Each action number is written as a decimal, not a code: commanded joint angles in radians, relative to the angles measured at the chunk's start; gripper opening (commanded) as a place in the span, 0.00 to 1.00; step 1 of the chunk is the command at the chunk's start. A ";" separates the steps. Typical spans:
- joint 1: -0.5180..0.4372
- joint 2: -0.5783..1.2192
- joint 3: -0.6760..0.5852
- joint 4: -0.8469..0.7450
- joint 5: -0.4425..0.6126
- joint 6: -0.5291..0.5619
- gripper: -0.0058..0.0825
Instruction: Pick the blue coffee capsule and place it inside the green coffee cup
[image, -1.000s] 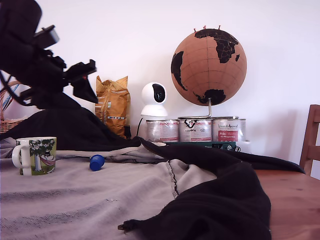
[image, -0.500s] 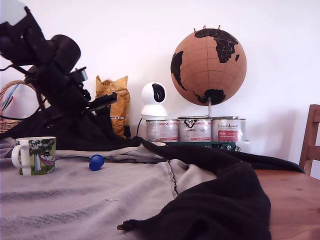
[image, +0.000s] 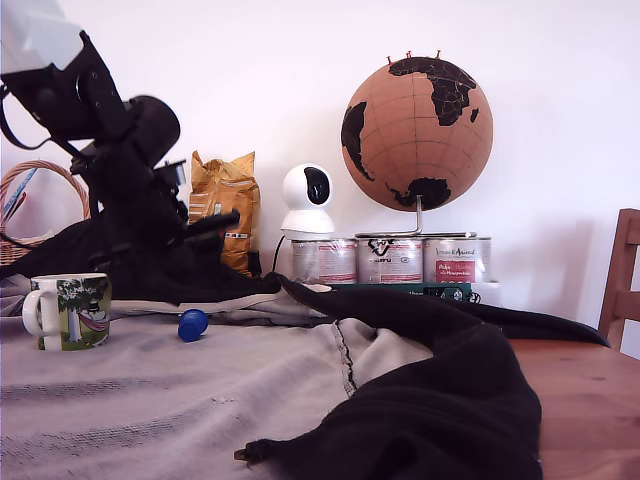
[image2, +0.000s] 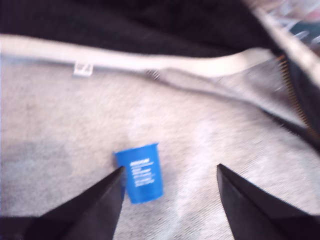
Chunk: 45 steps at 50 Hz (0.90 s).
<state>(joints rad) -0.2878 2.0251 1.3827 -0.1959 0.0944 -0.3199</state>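
Note:
The blue coffee capsule (image: 192, 324) lies on its side on a grey cloth (image: 200, 400), to the right of the cup in the exterior view. The green coffee cup (image: 68, 311) stands upright at that view's left edge, handle to the left. My black arm leans in from the upper left. Its gripper (image: 228, 217) hangs above and slightly behind the capsule, clear of it. In the wrist view the capsule (image2: 141, 172) rests close to one dark finger (image2: 95, 205), with the other finger (image2: 255, 205) far off. The gripper (image2: 170, 167) is open and holds nothing.
A black garment (image: 450, 400) is draped over the cloth at the front right and behind the arm. Along the back stand a yellow bag (image: 228, 205), a white camera (image: 308, 200), three tins (image: 390, 260) and a cork globe (image: 418, 120). A wicker basket (image: 35, 200) is at far left, a wooden chair (image: 622, 280) at far right.
The arm has swung down and to the exterior view's right, lowering the gripper from high at the left to just above the capsule. Capsule and cup stay put.

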 joint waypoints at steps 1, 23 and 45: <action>-0.002 0.013 -0.005 0.007 -0.011 -0.003 0.66; 0.011 0.078 -0.004 -0.010 -0.001 -0.015 0.66; 0.008 0.081 -0.004 0.033 -0.005 -0.014 0.51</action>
<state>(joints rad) -0.2817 2.0857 1.3827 -0.1818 0.0944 -0.3332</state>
